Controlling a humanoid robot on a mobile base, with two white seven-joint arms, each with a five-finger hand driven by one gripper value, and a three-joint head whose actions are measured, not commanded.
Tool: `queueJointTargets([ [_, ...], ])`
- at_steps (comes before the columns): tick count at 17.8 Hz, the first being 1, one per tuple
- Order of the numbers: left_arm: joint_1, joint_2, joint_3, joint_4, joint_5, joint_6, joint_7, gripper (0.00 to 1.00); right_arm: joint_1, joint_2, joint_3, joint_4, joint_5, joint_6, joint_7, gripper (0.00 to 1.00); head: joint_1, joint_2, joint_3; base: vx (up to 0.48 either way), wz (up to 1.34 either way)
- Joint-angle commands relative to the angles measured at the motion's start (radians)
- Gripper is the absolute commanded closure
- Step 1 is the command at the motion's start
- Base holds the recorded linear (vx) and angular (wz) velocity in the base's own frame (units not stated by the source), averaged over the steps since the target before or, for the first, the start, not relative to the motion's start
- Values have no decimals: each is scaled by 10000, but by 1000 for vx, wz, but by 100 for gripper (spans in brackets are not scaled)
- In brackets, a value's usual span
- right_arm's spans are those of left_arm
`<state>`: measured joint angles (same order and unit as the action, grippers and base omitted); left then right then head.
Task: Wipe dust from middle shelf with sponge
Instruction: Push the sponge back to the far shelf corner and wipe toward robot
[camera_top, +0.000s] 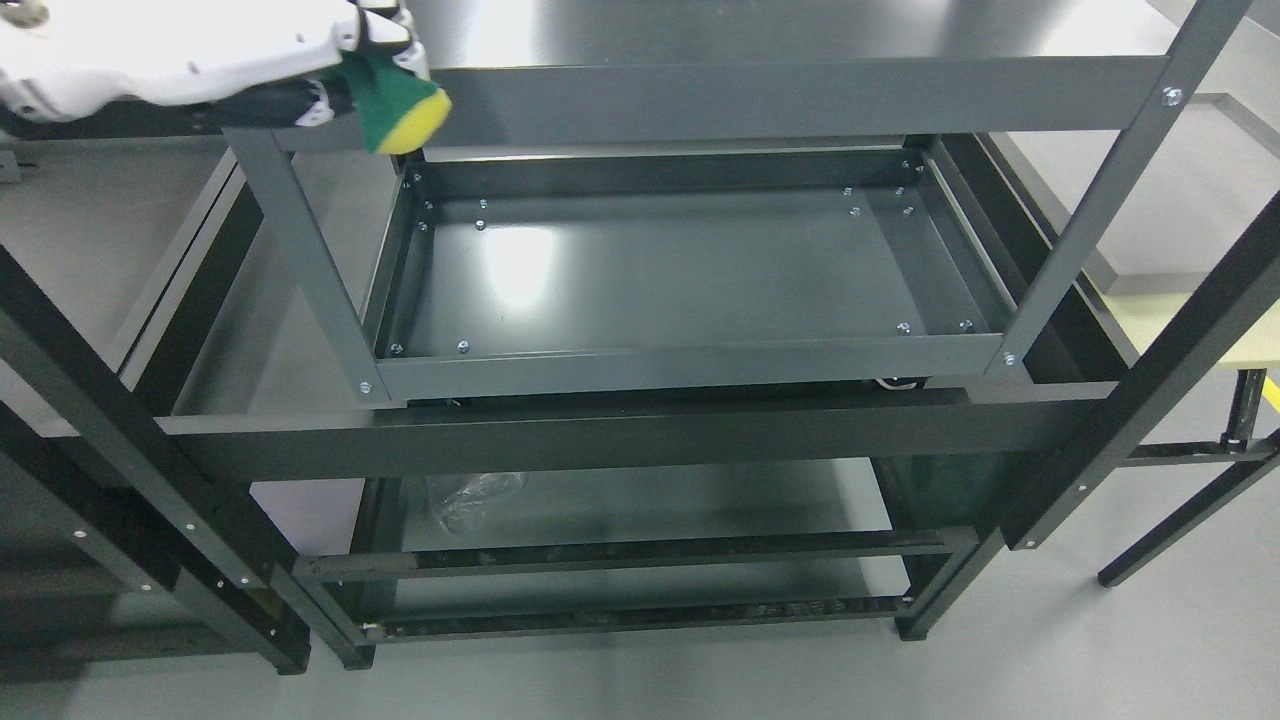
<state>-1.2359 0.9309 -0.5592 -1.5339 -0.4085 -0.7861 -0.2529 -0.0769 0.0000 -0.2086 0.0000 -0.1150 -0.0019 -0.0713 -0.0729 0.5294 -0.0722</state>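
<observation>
White robot left hand (370, 45) enters from the upper left corner, fingers clamped on a green-and-yellow scrub sponge (405, 105), green pad up toward the hand, yellow foam end poking down and right. Right hand not in view. Sponge sits at the top-left corner of the dark grey metal shelving unit, just over the front rail of the top shelf (800, 95), beside the left front upright post (300, 260). Target, the dark grey tray-like middle shelf (650, 270), lies below and to the right of the hand, well apart from the sponge; no contact yet. Long axis of the shelf runs left to right in view, raised lip all round, small bolts in the corners. Surface looks bare and glossy, with a light glare near its left half; dust not visible at this resolution. Judgement: the move turns on dropping down past the top rail and in behind the left post, then sweeping rightward along the long axis. Open room above the tray is wide; tight spots are the top rail, the left post and the tray lip. A crumpled clear plastic bag (470, 495) lies on the lower shelf (640, 500), out of the way.
</observation>
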Motion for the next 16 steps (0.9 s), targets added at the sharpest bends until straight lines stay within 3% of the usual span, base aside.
queueJointTargets([
  [1, -34, -479, 685, -369, 388, 7, -507, 100, 2, -175, 0, -175, 0, 725, -8, 0, 0, 0, 0, 0, 0],
  [4, -1808, -3316, -478, 471, 113, 7, -662, 100, 2, -175, 0, -175, 0, 725, -8, 0, 0, 0, 0, 0, 0],
  [7, -3452, -6001, -1002, 1895, -1050, 7, -479, 100, 2, -175, 0, -175, 0, 725, -8, 0, 0, 0, 0, 0, 0],
  [11, -4727, -9010, -1295, 4242, -3027, 7, 898, 100, 2, -175, 0, -175, 0, 725, -8, 0, 0, 0, 0, 0, -7],
  [13, -4944, -9134, -1813, 5119, -3796, 7, 1529, 100, -13, -175, 0, -175, 0, 725, -8, 0, 0, 0, 0, 0, 0],
  [16, -4868, -9134, -4509, 5352, -3769, 81, 3063, 100, 2, -175, 0, -175, 0, 725, -8, 0, 0, 0, 0, 1, -9],
])
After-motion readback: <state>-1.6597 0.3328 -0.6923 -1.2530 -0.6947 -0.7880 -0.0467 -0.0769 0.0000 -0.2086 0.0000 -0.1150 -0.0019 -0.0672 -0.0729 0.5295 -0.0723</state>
